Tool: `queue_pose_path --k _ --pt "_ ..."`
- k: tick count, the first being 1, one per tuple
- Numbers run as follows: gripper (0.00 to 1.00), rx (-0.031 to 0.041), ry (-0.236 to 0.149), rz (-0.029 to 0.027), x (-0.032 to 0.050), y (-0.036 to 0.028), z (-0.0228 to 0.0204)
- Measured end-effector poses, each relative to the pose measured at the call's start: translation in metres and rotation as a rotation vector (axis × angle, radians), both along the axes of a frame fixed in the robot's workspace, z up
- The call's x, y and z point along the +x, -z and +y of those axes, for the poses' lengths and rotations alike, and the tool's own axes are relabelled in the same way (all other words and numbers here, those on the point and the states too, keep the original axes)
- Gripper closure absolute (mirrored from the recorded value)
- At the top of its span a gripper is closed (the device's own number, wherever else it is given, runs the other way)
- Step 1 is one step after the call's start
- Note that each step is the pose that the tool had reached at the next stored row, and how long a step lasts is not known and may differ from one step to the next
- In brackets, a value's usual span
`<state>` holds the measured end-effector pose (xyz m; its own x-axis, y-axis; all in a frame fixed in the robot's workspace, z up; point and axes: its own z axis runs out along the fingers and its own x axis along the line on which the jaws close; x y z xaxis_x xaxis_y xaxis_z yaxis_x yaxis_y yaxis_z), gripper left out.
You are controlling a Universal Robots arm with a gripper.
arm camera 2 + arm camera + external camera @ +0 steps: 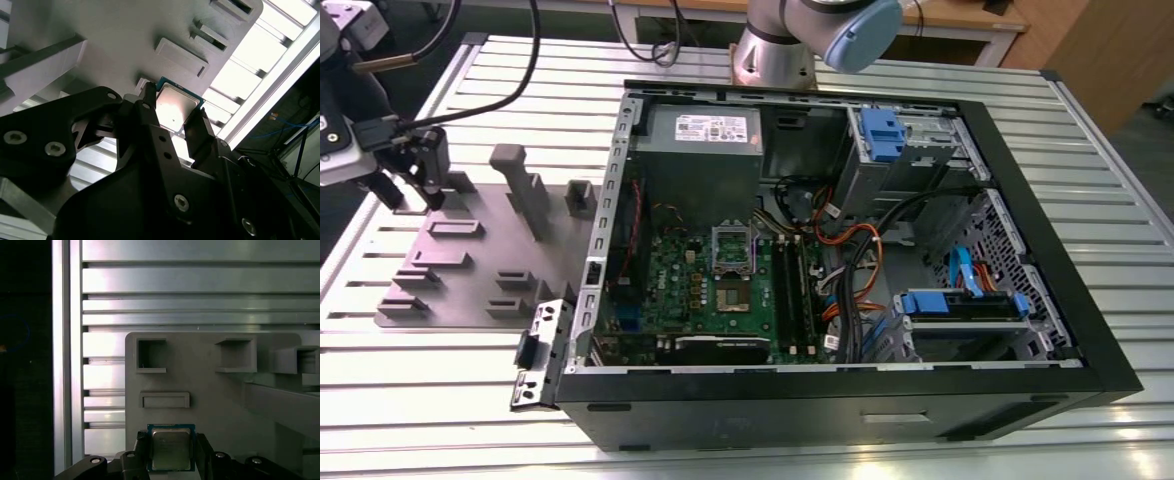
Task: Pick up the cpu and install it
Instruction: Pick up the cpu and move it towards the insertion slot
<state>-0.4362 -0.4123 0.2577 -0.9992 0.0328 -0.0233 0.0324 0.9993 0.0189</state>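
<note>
Gripper at the exterior view's left edge, over the far corner of the grey holder plate, well apart from the open computer case

Jaws clenched on the cpu. In both wrist views a black finger sits against each of two opposite edges, and the silver top and thin dark rim show between them

Cpu is directly over the plate, beside a low raised block. Its underside hangs clear of the plate

Plate carries square pockets and upright posts, and lies flat on the slatted aluminium table

Inside the case a green motherboard lies flat, with a silver socket frame near its middle. Grey power supply box at the far end, orange cables beside the board, blue drive brackets toward the exterior view's right

Arm base stands on the table behind the case
</note>
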Motion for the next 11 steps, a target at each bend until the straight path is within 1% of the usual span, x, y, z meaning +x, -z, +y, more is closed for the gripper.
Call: queue_pose_path --k 11 --pt "0.53 0.0001 0.000 -0.0001 0.0000 -0.0022 0.0000"
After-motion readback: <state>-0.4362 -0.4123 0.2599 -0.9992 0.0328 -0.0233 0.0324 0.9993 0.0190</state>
